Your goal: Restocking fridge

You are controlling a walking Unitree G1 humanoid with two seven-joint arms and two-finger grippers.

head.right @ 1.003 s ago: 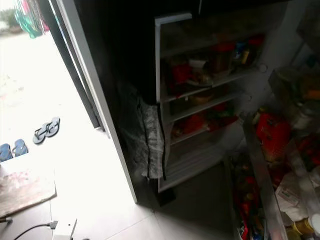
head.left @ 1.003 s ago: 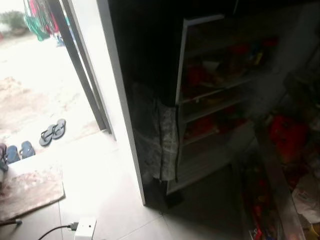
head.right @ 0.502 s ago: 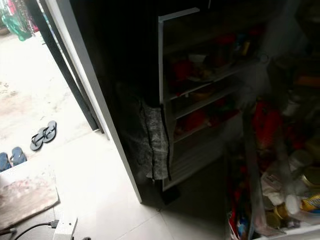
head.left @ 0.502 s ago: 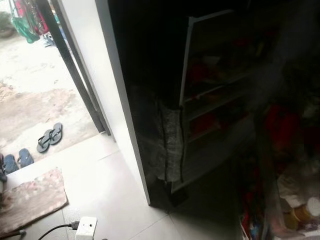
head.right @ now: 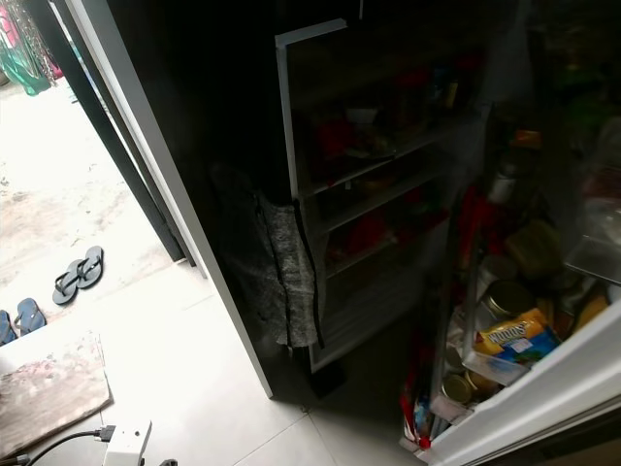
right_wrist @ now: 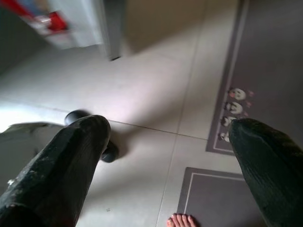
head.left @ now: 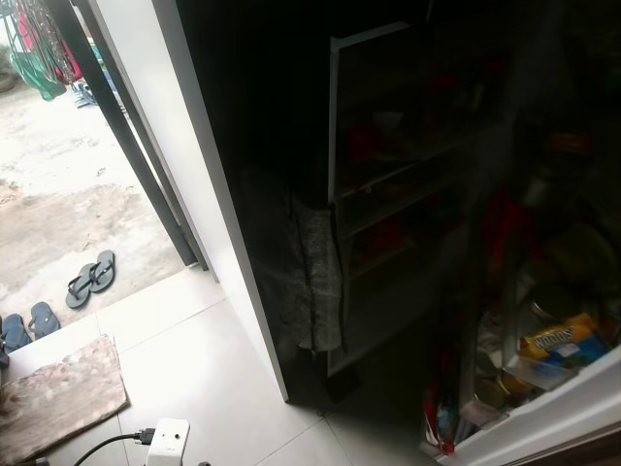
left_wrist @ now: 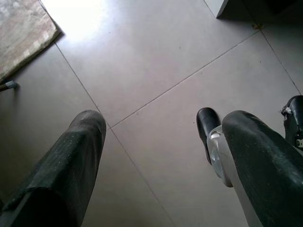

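Outside, at far left, grey flip-flops (head.left: pixel 89 278) lie beyond the doorway, with a patterned doormat (head.left: pixel 58 393) nearer. Further right stands the dark open fridge (head.right: pixel 369 184), its white shelves stocked with red items; its white door (head.right: pixel 529 388) at near right holds cans and a yellow packet (head.right: pixel 509 335). Left gripper (left_wrist: pixel 151 142) and right gripper (right_wrist: pixel 170 151) hang over grey floor tiles (left_wrist: pixel 156 71), fingers apart, holding nothing.

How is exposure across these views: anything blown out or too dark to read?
Eye views: the fridge interior is heavily underexposed, its shelf contents murky, while the doorway outside is bright and washed out. Left wrist view: evenly lit floor tiles, glare at the top. Right wrist view: clear, though the fridge corner is slightly blurred.
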